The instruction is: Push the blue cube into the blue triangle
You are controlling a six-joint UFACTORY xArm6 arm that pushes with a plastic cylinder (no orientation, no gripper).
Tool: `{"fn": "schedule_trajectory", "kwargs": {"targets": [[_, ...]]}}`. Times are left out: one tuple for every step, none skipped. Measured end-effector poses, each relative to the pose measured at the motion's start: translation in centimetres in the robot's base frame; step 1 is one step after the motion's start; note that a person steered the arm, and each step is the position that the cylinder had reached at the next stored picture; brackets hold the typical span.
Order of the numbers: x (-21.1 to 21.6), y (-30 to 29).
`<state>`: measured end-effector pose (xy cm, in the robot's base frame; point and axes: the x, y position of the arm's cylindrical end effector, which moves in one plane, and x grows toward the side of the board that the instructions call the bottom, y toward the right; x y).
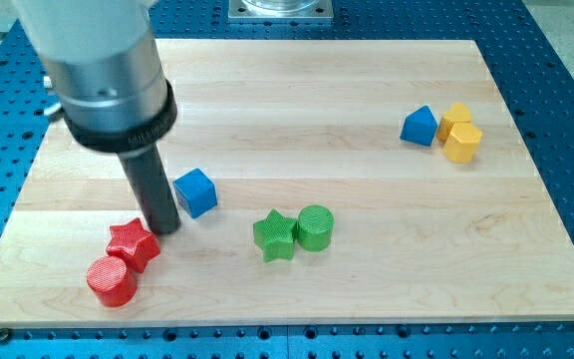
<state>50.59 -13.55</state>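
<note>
The blue cube (195, 192) sits on the wooden board at the view's left of centre. The blue triangle (419, 126) lies far off at the view's upper right. My tip (164, 229) rests on the board just left of and slightly below the blue cube, close to it; contact cannot be told. It stands just above the red star (133, 243).
A red cylinder (112, 281) lies below-left of the red star. A green star (274, 235) and green cylinder (315, 227) sit together near the centre bottom. Two yellow blocks (460, 132) touch the blue triangle's right side. The board's edge (287, 321) runs along the bottom.
</note>
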Motion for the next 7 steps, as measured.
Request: {"fn": "schedule_trajectory", "kwargs": {"targets": [[-2.4, 5.5], [-2.5, 12.4], [-4.8, 12.7], [-5.2, 12.6], [-4.3, 11.6], [-1.8, 5.5], [-0.2, 7.6]]}}
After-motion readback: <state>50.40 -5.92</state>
